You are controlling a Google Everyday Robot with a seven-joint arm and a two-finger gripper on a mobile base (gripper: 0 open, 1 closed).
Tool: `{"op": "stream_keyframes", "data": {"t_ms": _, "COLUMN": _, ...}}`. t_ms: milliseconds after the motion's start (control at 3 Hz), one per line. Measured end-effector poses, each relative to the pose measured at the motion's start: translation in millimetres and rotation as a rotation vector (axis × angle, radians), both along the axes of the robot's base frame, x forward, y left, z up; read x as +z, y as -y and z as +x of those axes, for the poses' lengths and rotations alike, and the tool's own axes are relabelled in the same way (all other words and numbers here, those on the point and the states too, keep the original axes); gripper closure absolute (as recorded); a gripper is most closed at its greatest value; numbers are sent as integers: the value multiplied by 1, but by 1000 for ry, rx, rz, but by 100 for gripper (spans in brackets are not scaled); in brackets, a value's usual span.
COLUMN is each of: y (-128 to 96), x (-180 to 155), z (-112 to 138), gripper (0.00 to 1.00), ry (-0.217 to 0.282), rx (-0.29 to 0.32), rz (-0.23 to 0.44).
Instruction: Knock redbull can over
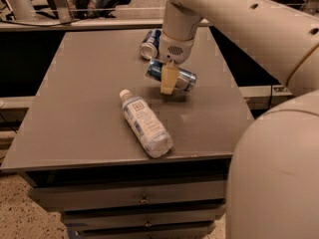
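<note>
The redbull can (182, 78), blue and silver, lies on its side near the middle of the grey table (89, 98). My gripper (168, 85) comes down from the arm right over it. One cream finger (168, 78) stands in front of the can's middle and touches it or nearly so. The other finger is hidden behind the can.
A shorter, darker blue can (149, 44) lies on its side at the back of the table, just behind my wrist. A clear plastic bottle (145, 123) with a white cap lies towards the front edge. My arm's large white body (274, 183) fills the right foreground.
</note>
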State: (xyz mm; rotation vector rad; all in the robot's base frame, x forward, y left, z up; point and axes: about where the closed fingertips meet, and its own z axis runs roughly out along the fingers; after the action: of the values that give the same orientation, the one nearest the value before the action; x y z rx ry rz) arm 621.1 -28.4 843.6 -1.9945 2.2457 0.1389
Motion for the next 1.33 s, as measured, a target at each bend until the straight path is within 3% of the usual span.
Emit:
{"op": "stream_keyframes", "data": {"t_ms": 667, "y": 19, "x": 13, "z": 2, "gripper": 13, "ry": 55, "rx": -48, "rz": -29}}
{"op": "stream_keyframes", "data": {"t_ms": 1000, "y": 20, "x": 15, "z": 4, "gripper": 0, "ry": 67, "rx": -55, "rz": -28}}
{"op": "stream_keyframes", "data": {"t_ms": 1333, "y": 17, "x": 14, "z": 4, "gripper": 0, "ry": 75, "rx": -57, "rz": -21}}
